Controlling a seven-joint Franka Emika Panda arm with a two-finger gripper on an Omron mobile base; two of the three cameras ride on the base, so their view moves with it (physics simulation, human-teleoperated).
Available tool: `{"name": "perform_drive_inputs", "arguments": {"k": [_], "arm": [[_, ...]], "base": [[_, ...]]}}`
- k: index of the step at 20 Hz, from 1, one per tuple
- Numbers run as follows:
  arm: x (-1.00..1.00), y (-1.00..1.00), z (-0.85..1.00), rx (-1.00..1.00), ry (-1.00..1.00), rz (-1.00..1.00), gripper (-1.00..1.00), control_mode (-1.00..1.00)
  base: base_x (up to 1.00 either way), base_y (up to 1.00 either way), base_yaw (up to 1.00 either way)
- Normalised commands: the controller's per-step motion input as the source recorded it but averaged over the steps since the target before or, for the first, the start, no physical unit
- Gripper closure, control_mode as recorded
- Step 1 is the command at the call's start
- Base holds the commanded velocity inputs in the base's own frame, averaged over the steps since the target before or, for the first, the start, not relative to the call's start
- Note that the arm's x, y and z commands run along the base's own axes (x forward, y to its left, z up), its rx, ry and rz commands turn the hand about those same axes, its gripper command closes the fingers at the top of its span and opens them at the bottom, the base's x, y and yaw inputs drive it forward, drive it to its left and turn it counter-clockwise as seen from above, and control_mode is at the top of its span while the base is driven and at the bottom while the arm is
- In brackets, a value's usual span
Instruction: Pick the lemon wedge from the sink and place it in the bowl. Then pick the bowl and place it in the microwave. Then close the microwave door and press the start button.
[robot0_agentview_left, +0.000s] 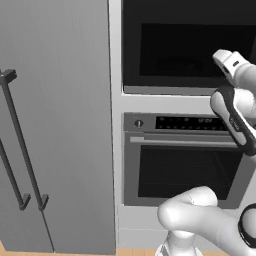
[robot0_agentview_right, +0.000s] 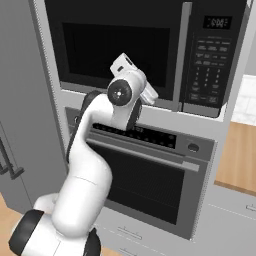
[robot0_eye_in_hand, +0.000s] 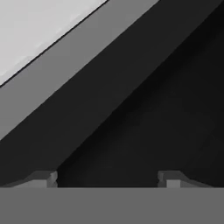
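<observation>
Leftmost in the left base view stands a tall grey cabinet with two long dark bar handles. Beside it, to the right, the microwave sits built into the wall above the larger oven. The microwave door is shut flat against its front, its dark window facing out. Right of the door is the keypad with a small display above it; its digits and the button labels are too blurred to read. The oven's control strip also carries markings too small to make out. The white arm reaches up to the door's lower part. In the hand view the end effector is released, its two fingertips spread wide apart with nothing between them, close to the dark door face. Farthest right, a wooden table edge shows.
</observation>
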Motion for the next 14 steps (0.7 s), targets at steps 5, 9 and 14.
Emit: {"name": "perform_drive_inputs", "arguments": {"k": [5, 9, 14], "arm": [[-0.93, -0.17, 0.00, 0.06, 0.00, 0.02, -1.00, -1.00], [-1.00, -0.27, 0.00, 0.16, 0.00, 0.00, -1.00, -1.00], [-1.00, -0.22, -0.06, 0.31, 0.01, 0.00, -1.00, -1.00]], "base": [[0.00, 0.00, 0.00], [0.00, 0.00, 0.00], [0.00, 0.00, 0.00]]}}
